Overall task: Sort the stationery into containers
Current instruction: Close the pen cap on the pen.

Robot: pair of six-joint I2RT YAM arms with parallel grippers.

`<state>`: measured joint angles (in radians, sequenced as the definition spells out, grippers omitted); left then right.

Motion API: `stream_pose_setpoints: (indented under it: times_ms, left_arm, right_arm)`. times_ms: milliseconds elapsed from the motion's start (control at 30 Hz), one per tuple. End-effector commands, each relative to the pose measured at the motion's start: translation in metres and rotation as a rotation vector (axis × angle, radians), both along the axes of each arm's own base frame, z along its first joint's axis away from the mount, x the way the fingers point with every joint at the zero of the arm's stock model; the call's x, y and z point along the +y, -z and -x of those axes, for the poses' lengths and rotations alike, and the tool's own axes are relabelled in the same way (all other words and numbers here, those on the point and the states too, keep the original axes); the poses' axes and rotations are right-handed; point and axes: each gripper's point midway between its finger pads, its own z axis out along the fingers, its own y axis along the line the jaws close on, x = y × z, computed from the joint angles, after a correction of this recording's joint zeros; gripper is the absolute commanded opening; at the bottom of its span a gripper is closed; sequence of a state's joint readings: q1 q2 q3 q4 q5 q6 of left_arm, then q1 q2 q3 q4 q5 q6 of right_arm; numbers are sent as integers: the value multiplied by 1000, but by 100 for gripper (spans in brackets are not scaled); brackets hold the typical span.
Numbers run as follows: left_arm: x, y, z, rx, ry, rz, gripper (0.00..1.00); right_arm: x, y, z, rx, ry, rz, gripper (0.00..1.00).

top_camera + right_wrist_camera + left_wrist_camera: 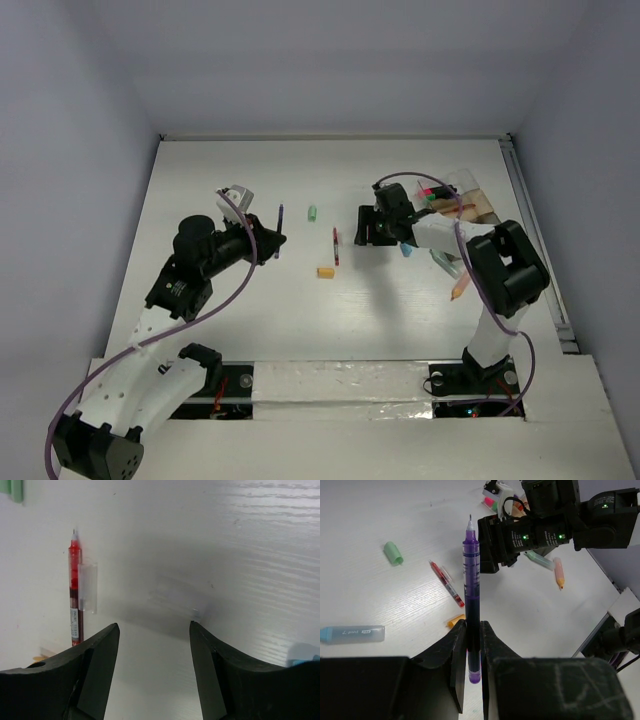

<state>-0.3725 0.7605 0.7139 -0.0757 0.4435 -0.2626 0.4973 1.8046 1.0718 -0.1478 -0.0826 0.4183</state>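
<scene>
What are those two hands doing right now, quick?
Left hand: closed, holding a purple pen.
Right hand: open, holding nothing.

Light: bright, even, overhead.
Shadows: soft, grey, on the white desk (250, 555).
Focus: close fingers (95, 675) slightly blurred.

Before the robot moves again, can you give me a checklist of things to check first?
1. Left gripper shut tight on the purple pen: ok.
2. Right gripper open, nothing between its jaws: ok.
3. Red pen lined up between the right jaws: not ok, it lies off to one side.
4. Red pen lying free on the table, nothing on top of it: ok.
5. Room in the container for a pen: cannot tell, the right arm covers part of it.
</scene>
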Motion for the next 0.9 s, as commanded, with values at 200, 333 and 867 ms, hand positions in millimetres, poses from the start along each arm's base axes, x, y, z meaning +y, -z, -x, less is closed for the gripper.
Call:
stream_pose_setpoints:
  times_ms: [200, 333, 867]
  left_arm:
    - [1, -17, -5, -56, -8, 6, 0]
    - [2, -18, -5, -59, -11, 7, 0]
    - [4, -22, -3, -74, -16, 10, 0]
  right_arm:
    - [2, -7, -36, -83, 52, -40, 69]
    - [10, -4, -40, -72, 39, -63, 69]
    - [-14, 14, -49, -24, 44, 138, 50]
